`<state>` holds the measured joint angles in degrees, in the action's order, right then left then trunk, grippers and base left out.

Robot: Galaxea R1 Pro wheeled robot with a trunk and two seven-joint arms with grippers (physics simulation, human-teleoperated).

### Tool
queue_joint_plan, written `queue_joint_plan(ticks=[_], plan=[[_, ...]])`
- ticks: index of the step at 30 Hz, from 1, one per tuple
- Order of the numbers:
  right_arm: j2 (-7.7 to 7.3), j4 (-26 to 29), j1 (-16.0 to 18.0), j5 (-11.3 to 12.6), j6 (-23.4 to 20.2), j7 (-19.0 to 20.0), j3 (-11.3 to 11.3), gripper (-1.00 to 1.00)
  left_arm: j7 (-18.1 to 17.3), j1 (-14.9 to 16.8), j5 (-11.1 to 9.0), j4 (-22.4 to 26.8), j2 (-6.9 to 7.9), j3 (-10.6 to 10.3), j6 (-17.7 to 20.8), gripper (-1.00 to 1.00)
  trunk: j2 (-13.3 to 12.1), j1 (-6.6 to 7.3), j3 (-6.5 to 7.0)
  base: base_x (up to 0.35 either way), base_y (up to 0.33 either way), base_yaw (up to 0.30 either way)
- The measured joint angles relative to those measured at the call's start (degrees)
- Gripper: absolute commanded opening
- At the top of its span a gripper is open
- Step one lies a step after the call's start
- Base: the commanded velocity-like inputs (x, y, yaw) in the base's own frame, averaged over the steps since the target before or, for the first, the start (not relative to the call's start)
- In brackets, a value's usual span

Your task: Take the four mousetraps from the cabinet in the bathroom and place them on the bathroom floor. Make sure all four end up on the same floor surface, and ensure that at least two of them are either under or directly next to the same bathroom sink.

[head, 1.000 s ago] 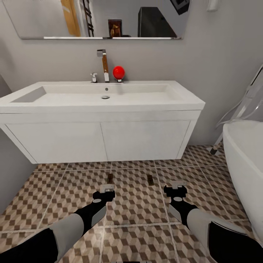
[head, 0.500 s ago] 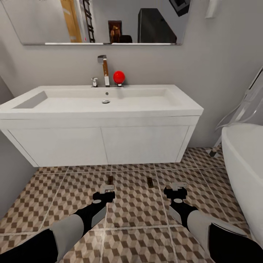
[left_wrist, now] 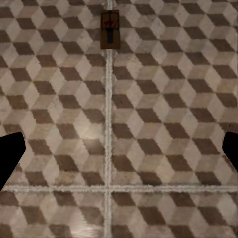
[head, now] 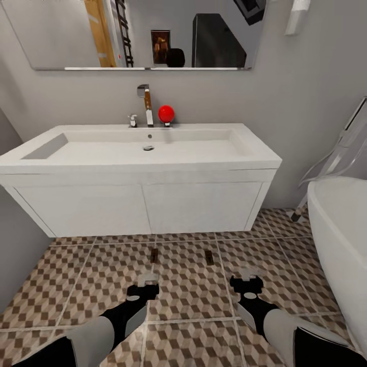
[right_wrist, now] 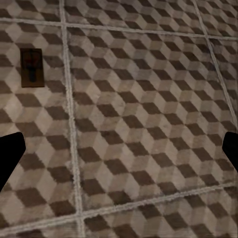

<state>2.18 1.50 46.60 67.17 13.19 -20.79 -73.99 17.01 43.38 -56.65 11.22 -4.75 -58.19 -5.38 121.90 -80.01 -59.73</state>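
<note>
Bathroom, grey walls, cube-patterned tile floor (head: pixel 193 295) in brown, beige and white with pale grout. Wide white sink (head: pixel 148 148) on a flat-panelled vanity (head: pixel 142 206) against the far wall; chrome tap (head: pixel 147 104) and a red ball (head: pixel 166 113) on the back ledge, mirror (head: pixel 137 33) above. White bathtub rim (head: pixel 339 229) at the right edge.

Two mousetraps flat on the tiles just in front of the vanity, well apart from each other: left mousetrap (head: pixel 153 255) lying on a grout line, right mousetrap (head: pixel 209 257) near another. Both dark brown with dark wire.

Left gripper (head: pixel 147 283) well above the floor, pointing toward the sink, just short of the left mousetrap. Seen from the left wrist: fingertips (left_wrist: pixel 10 156) spread wide at the frame's sides, nothing between them, bare tile below, mousetrap (left_wrist: pixel 109 29) ahead, straddling the grout line.

Right gripper (head: pixel 246 280) likewise well above the floor, just short of the right mousetrap. Right wrist view: fingertips (right_wrist: pixel 9 158) wide apart and empty, mousetrap (right_wrist: pixel 31 67) ahead and off to one side, beside a grout line.
</note>
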Motion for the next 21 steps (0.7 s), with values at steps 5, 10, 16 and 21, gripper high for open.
queue_joint_plan(ticks=[5,10,16,21], plan=[[0.01,-0.04,-2.74,-0.11,0.02,0.05,-0.05,1.00,-0.08,-2.48,0.08,-2.17,0.01,-0.01,-0.14,1.00,-2.00,1.10,0.90,0.000,0.000,0.000],[0.02,-0.06,-5.56,-0.18,0.10,0.08,-0.12,1.00,-0.80,-4.62,0.09,-4.64,0.13,-0.01,-0.28,1.00,-4.01,2.20,1.80,0.000,0.000,0.000],[-0.01,-0.12,-8.86,-0.20,0.31,0.14,-0.22,1.00,-4.86,-6.90,-0.03,-7.88,0.32,-0.02,-0.44,1.00,-6.42,3.52,2.88,0.000,0.000,0.000],[-0.05,-0.20,-10.70,-0.22,0.29,0.17,-0.24,1.00,-8.14,-8.18,-0.14,-9.63,0.35,-0.02,-0.48,1.00,-8.42,4.62,3.77,0.000,0.000,0.000]])
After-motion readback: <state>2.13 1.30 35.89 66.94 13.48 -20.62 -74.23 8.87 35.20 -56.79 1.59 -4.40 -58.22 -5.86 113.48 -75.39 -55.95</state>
